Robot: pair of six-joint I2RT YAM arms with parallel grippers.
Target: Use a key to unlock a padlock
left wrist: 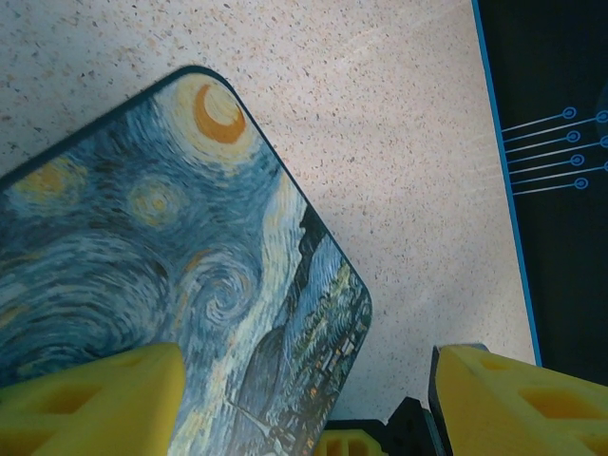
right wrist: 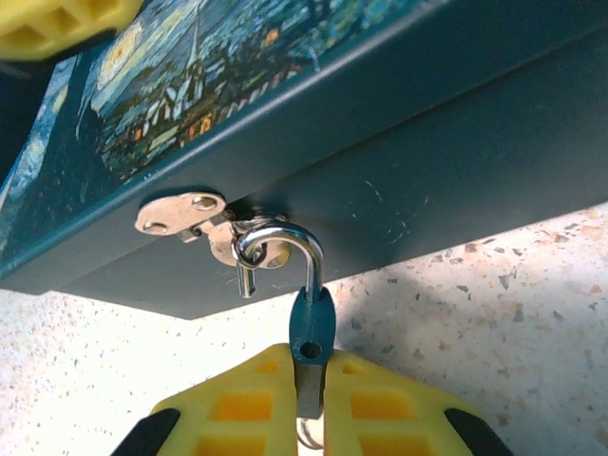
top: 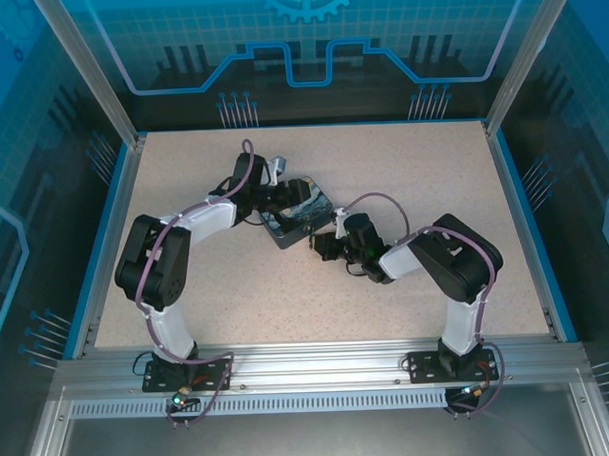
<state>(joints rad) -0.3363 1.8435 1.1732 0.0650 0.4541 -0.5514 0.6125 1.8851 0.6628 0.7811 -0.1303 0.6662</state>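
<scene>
We've got the right gripper [right wrist: 309, 370] clenched on the padlock's body, right at the hasp [right wrist: 180, 214] on the box's dark side. Our left gripper [left wrist: 306, 366] hangs released over its printed corner on the tabletop [left wrist: 399, 142].

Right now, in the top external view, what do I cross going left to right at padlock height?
Table's left blue edge → left arm's elbow → padlock → right arm's elbow → table's right blue edge.
</scene>
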